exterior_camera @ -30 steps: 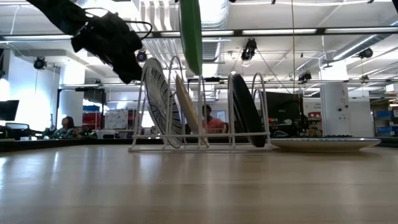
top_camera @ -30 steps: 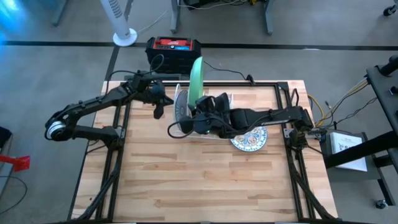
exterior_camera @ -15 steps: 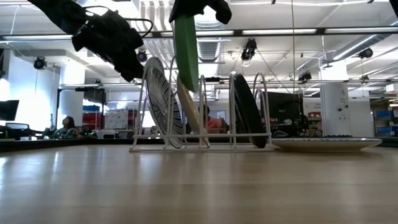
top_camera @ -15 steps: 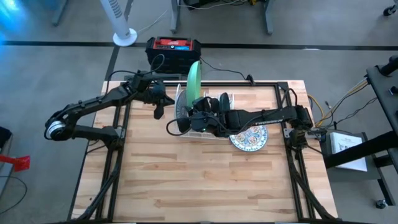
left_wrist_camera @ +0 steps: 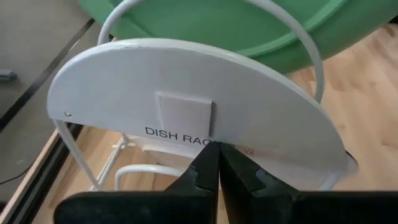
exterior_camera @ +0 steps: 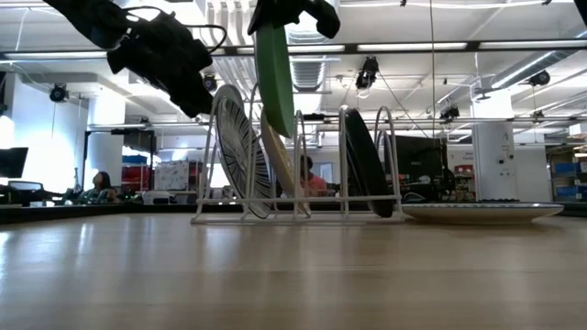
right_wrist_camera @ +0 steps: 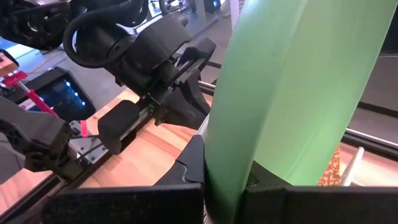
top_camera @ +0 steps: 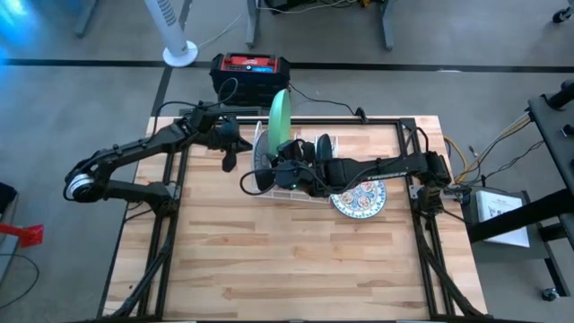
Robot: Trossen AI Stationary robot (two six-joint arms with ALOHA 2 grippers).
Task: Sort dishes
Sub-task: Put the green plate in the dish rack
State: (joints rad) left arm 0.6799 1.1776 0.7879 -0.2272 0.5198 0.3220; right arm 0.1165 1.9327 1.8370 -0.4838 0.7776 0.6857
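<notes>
A white wire rack stands at the table's far middle. Leaning in its slots are a black-striped white plate, a yellowish plate and a dark plate. A blue floral plate lies flat just right of the rack. My right gripper is shut on a light green plate held upright over the rack, its lower edge among the wire tops. My left gripper hovers shut by the rack's left end, facing the rack's white end panel; I cannot tell whether it touches. My right gripper pinches the green plate's upper rim between its two fingers, coming from the table's right and slanting slightly down. The plate hangs upright below the fingers, edge-on to the table's near side. Whether its lower edge touches the rack cannot be told.
A red and black box sits just beyond the table's far edge, with a fan's white base left of it. Bare wood covers the table's near half. People sit in the room behind the rack.
My right gripper has come down with the green plate, which stays upright; its lower edge has dropped in among the rack's wire tops. It has then held still for the last half second.
</notes>
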